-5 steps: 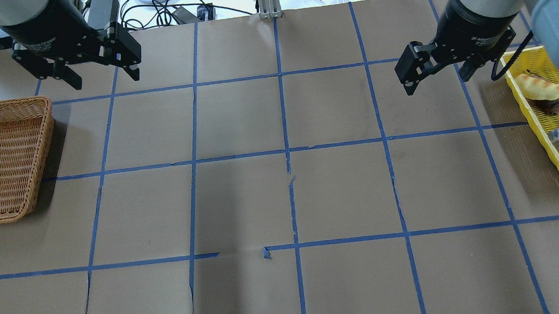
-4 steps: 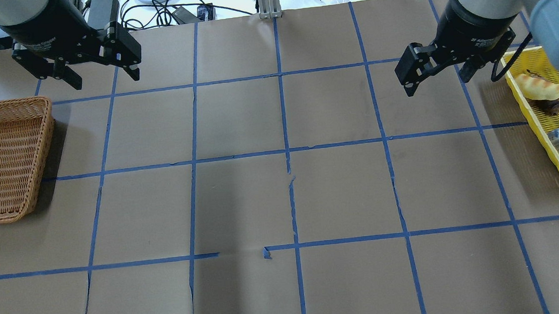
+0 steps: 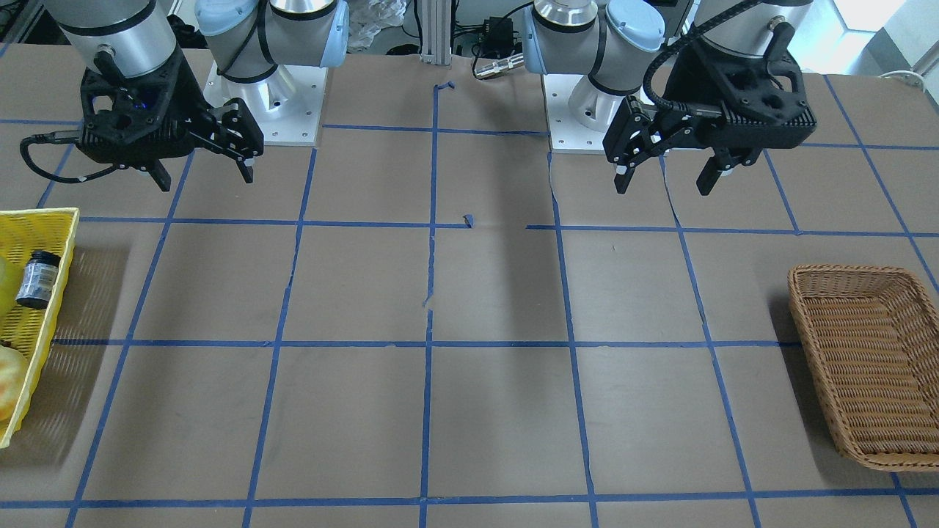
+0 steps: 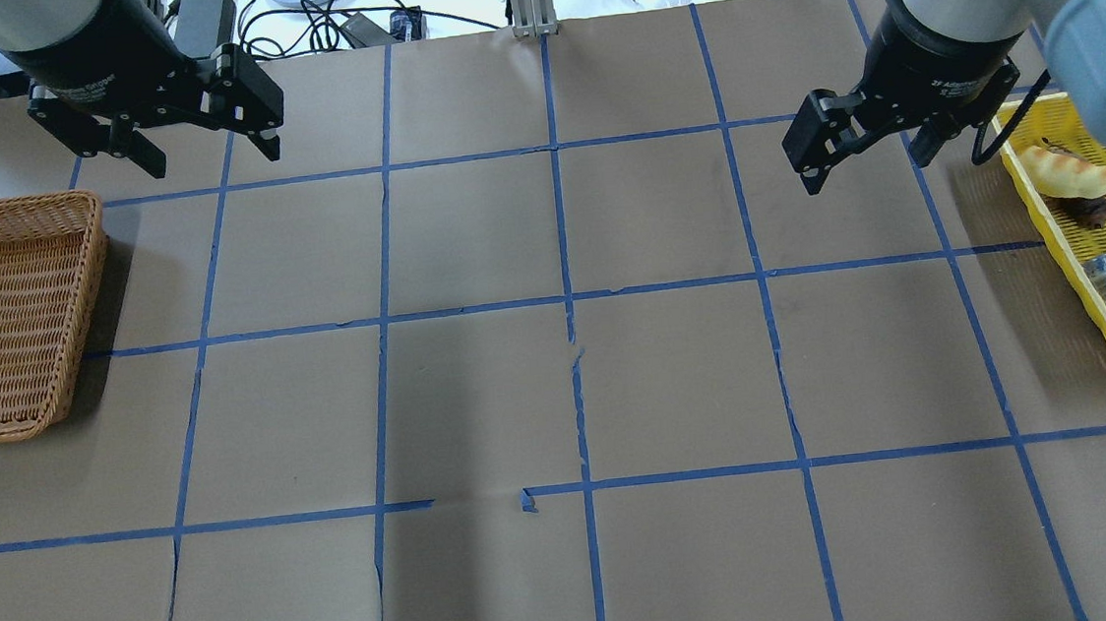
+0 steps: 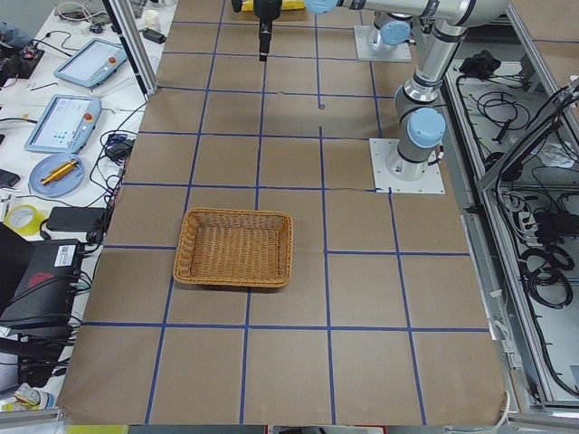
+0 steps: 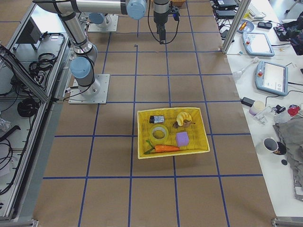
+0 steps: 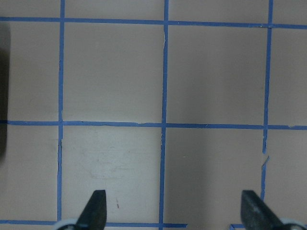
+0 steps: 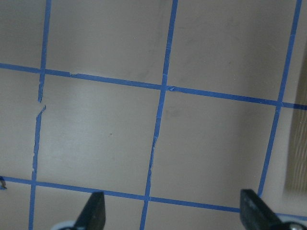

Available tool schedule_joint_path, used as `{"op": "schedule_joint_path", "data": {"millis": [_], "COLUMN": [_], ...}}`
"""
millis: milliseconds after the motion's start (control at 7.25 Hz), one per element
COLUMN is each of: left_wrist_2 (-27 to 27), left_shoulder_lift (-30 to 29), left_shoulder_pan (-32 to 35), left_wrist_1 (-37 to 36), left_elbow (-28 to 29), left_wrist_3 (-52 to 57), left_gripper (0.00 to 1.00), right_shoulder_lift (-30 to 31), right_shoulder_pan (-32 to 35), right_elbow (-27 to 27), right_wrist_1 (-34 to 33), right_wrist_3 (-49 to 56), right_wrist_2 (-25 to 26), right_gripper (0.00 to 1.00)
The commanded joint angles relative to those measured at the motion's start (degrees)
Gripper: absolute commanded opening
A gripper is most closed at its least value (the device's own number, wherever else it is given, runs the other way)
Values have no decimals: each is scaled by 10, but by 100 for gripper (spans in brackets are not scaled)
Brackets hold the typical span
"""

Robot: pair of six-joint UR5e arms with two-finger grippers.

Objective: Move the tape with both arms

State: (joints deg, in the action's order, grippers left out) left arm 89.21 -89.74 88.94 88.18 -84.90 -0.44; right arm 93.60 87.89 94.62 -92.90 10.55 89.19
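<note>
Yellow tape (image 6: 159,133) lies in the tray (image 6: 139,137), flat with the hole up. Its axis is vertical, so you have no long side to line up with.

Clock is the overhead view, 12 pointing away from the robot. The jar (image 6: 156,119) is just beside the tape at 9. The carrot (image 6: 163,148) is at 3 and the block (image 6: 182,138) at about 12 to 1. Overhead shows only a sliver of the tape, cut by the frame edge.

The tray sits at the table's 3 o'clock edge. The right gripper (image 4: 865,162) hangs above the table just off the tray's far corner. Its fingers are spread wide and nothing is between them. From it the tape lies at roughly 4 o'clock and lower down.

The left gripper (image 4: 211,160) is near 10 to 11 o'clock of the table, well apart from the tape. It is also spread and empty, and its wrist view shows only grid under the fingertips. The basket (image 4: 10,314) sits at the 9 o'clock edge, just below it in the view.

My read is that nothing is picked yet and the right arm is the nearer one, so the pickup is its job. You need to swing toward 4 and descend over the ring. Watch the jar, because a finger coming down on the 9 side could knock it.
</note>
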Motion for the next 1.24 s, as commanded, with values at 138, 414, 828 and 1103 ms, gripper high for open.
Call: {"op": "schedule_joint_path", "data": {"millis": [138,414,828,1103], "left_wrist_2": [-1,-2,5,14], "left_shoulder_lift": [0,0,0,-2], "left_shoulder_pan": [0,0,3,3], "left_wrist_1": [0,-1,2,-2], "left_elbow": [0,0,0,0], "left_wrist_3": [0,-1,1,1], "left_gripper": [100,100,100,100], "right_shoulder_lift": [0,0,-1,-1], "right_shoulder_pan": [0,0,0,0], "right_elbow": [0,1,1,1], "right_wrist_1": [0,1,0,0], "right_wrist_3": [0,1,1,1], "right_wrist_2": [0,1,1,0], "right_gripper": [100,100,100,100]}}
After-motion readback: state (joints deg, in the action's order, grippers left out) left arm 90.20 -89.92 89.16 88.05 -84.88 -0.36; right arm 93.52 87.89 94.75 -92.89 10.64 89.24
